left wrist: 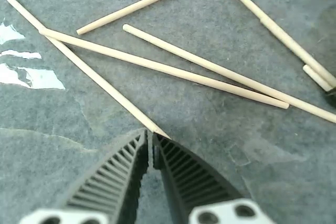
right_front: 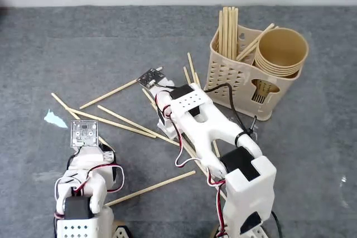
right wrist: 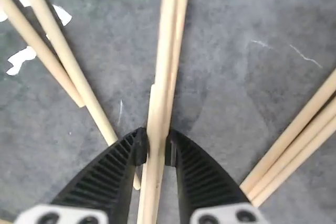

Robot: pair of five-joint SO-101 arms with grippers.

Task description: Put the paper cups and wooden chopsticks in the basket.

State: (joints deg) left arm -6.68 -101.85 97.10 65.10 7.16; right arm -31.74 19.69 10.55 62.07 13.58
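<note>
While basket holds paper cups and upright chopsticks, right claw clamped on chopstick pair, left claw pressed together.

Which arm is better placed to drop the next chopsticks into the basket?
Right. The right end effector is shut on chopsticks and sits nearer the basket. The left end effector is shut on nothing, farther from the basket, with loose chopsticks lying ahead of it.
</note>
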